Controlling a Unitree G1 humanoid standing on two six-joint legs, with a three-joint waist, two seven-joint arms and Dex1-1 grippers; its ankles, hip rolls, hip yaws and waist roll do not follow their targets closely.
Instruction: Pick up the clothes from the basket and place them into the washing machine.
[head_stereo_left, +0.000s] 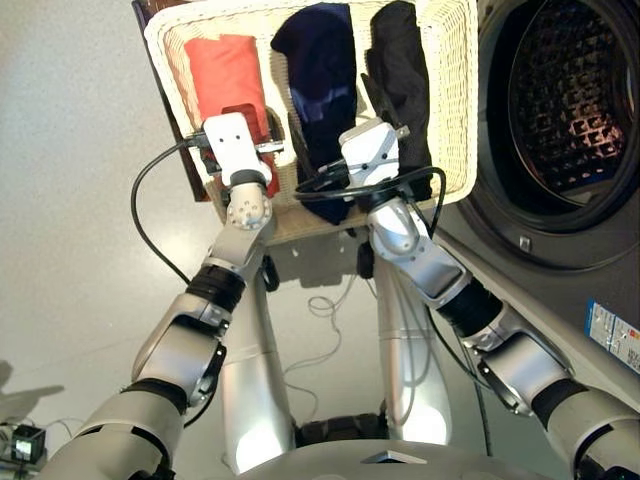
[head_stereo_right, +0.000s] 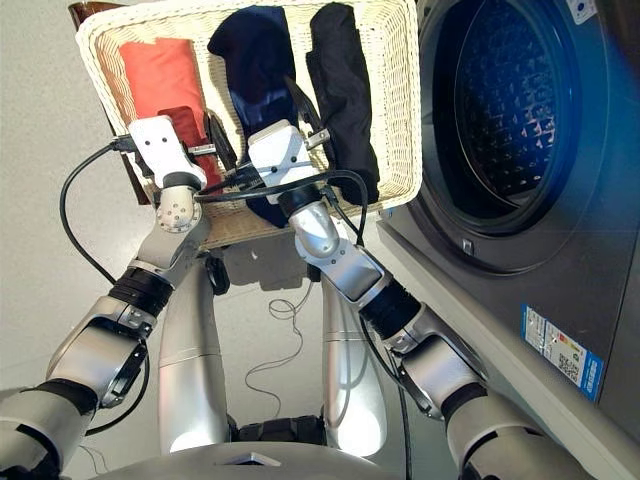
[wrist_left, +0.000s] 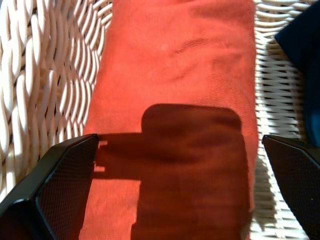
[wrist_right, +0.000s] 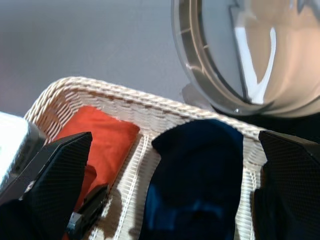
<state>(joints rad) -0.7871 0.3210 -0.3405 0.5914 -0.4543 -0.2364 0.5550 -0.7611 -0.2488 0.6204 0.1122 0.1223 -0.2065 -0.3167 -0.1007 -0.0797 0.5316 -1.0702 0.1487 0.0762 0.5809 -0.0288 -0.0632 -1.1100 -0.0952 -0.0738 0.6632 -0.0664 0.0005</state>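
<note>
The cream wicker basket (head_stereo_left: 456, 110) holds three garments side by side: red-orange (head_stereo_left: 225, 75) on the left, navy blue (head_stereo_left: 318, 60) in the middle, black (head_stereo_left: 398, 70) on the right. My left gripper (wrist_left: 180, 140) hovers open just above the red-orange garment (wrist_left: 175, 65), with a finger on either side of it. My right gripper (wrist_right: 175, 135) is open above the near end of the navy garment (wrist_right: 195, 170) and holds nothing. To the right, the washing machine's perforated drum (head_stereo_left: 572, 100) stands open. Its glass door (wrist_right: 240, 55) is swung out beyond the basket.
A dark brown stand (head_stereo_left: 196, 178) shows under the basket's left side. Black cables (head_stereo_left: 150, 200) loop off both wrists, and a thin cord (head_stereo_left: 322, 305) lies on the grey floor below the basket. The washer's front panel (head_stereo_left: 612, 335) runs close along my right arm.
</note>
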